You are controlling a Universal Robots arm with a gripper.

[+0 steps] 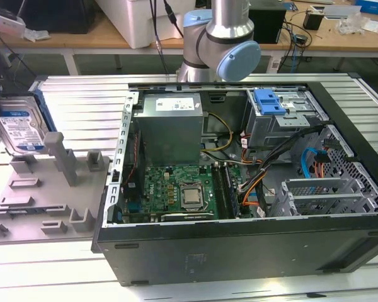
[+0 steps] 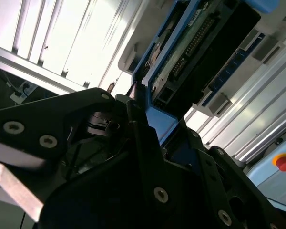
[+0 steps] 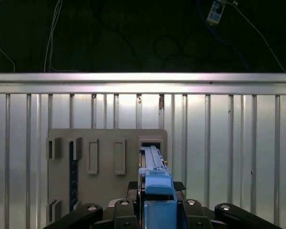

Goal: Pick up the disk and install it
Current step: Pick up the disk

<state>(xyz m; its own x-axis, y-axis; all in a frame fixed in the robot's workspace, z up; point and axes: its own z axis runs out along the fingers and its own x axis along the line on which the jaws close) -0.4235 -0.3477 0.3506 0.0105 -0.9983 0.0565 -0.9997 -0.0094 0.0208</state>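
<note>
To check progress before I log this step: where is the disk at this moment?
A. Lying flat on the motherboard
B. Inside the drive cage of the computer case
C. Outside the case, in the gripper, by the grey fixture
C: the gripper is shut on the blue frame of the disk, which is by the grey fixture, outside the open computer case.

Black fingers (image 3: 179,185) clamp the blue-framed disk (image 3: 156,183) edge-on above the grey fixture (image 3: 105,160).

Exterior view above the case (image 1: 239,248); wrist views close on disk (image 2: 193,40) (image 3: 153,160)
</note>
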